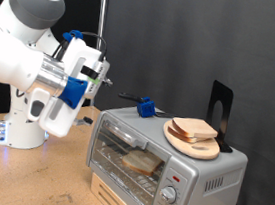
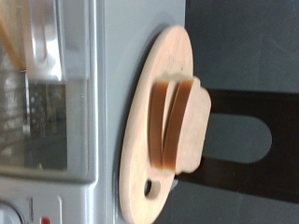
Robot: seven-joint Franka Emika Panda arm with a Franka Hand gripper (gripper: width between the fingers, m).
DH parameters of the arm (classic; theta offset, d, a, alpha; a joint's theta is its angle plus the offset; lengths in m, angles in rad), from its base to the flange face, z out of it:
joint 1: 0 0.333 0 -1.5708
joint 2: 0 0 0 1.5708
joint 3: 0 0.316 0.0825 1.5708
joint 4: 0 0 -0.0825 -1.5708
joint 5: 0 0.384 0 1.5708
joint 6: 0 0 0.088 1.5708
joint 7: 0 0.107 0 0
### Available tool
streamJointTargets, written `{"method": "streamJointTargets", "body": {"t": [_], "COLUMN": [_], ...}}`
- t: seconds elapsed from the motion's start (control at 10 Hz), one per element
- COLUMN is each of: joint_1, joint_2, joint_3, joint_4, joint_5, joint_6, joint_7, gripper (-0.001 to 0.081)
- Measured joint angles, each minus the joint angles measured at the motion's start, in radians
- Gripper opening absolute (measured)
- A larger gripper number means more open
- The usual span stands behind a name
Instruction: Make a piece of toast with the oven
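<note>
Right up front, the oven [image 1: 159, 171] sits on a wooden base [image 1: 116, 196] on the bench [image 1: 7, 182], its glass door looking shut and its two knobs [image 1: 166, 197] facing you. Through the glass you can make out what looks like a slice [image 1: 142, 162] lying on the rack, though the reflections keep you from being sure.

On the oven's roof, towards the exterior view's right, a round wooden plate [image 1: 204, 149] carries the toast [image 1: 195, 129]; the wrist view suggests two pieces stacked there, crust edges side by side. A small blue object [image 1: 147, 108] with a dark stem lies on the roof just beside the plate, on the side nearer the arm.

Your tool [image 1: 100, 76] hangs in the air off the oven's far corner, at the exterior view's left, apart from everything and pointed towards the oven. It carries nothing, and its jaws stand fully open.

Judging by this, you are nearing the oven door. Any reach to the plate has to clear the blue object. Behind it all stands a black holder [image 1: 219, 103].
</note>
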Motion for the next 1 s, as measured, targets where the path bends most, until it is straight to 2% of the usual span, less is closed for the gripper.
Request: {"method": "streamJointTargets", "body": {"t": [0.3, 0.4, 0.6, 0.7, 0.8, 0.9, 1.0], "joint_1": [0.010, 0.015, 0.037, 0.035, 0.023, 0.012, 0.018], "joint_2": [0.128, 0.166, 0.220, 0.220, 0.225, 0.237, 0.258], "joint_3": [0.027, 0.032, 0.037, 0.037, 0.037, 0.036, 0.040], "joint_4": [0.139, 0.177, 0.222, 0.222, 0.231, 0.246, 0.259], "joint_5": [-0.022, -0.022, -0.001, -0.002, -0.011, -0.012, 0.008], "joint_6": [-0.007, 0.021, 0.133, 0.118, 0.025, -0.014, 0.037], "joint_7": [-0.012, -0.010, 0.024, 0.021, 0.003, 0.002, 0.022], "gripper": [0.0808, 0.0808, 0.0808, 0.0808, 0.0808, 0.0808, 0.0808]}}
